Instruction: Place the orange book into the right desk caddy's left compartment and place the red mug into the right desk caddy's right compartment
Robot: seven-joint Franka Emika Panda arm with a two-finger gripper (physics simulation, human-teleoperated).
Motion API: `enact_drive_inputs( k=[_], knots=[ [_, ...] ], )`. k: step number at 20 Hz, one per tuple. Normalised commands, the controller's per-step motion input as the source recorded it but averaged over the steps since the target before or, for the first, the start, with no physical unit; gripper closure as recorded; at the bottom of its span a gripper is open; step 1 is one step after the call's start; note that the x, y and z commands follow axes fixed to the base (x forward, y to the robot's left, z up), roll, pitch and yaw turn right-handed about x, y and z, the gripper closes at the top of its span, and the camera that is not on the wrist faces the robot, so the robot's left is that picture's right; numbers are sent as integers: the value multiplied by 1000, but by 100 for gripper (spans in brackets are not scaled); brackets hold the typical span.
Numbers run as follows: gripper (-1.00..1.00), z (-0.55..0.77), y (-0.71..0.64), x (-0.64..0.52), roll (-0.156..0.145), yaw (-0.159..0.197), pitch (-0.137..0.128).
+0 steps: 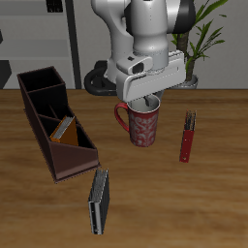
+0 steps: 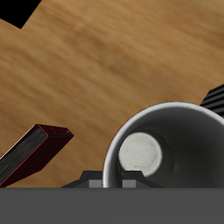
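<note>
The pincer (image 1: 145, 100) sat at the rim of the mug (image 1: 141, 124), on the side away from the handle, and the wrist view looked straight down into the mug's (image 2: 166, 144) white inside. The mug appeared to hang a little above the desk (image 1: 218, 184), so I judge the pincer was closed on the rim and carrying it, though the fingers themselves were mostly hidden by the hand. Gripping the rim kept the mug upright, which should suit lowering it into a straight-walled section. The book (image 1: 65, 128) already leaned inside the caddy (image 1: 53, 121) in the left compartment (image 1: 70, 136), at the sloped low end, so that half of the task looked done. The right compartment (image 1: 41, 81), at the tall far end, stood empty and well apart from the mug. A grey-black book (image 1: 98, 201) lay near the front edge and a slim red box (image 1: 187, 136) stood beside the mug; neither was in the path. The carry would need height enough to clear the caddy's tall walls.
</note>
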Motion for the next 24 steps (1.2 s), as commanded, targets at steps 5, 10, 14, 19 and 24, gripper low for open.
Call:
enact_drive_inputs(
  k=[5, 10, 14, 19, 24],
  knots=[
    [100, 284, -311, -401, 2, -160, -8],
    [100, 196, -403, -473, -25, -106, -47],
    [100, 35, -289, -343, -40, -76, 3],
    [100, 98, -230, -441, 2, -86, -10],
    [100, 115, -160, -428, 3, -10, -38]
  ],
)
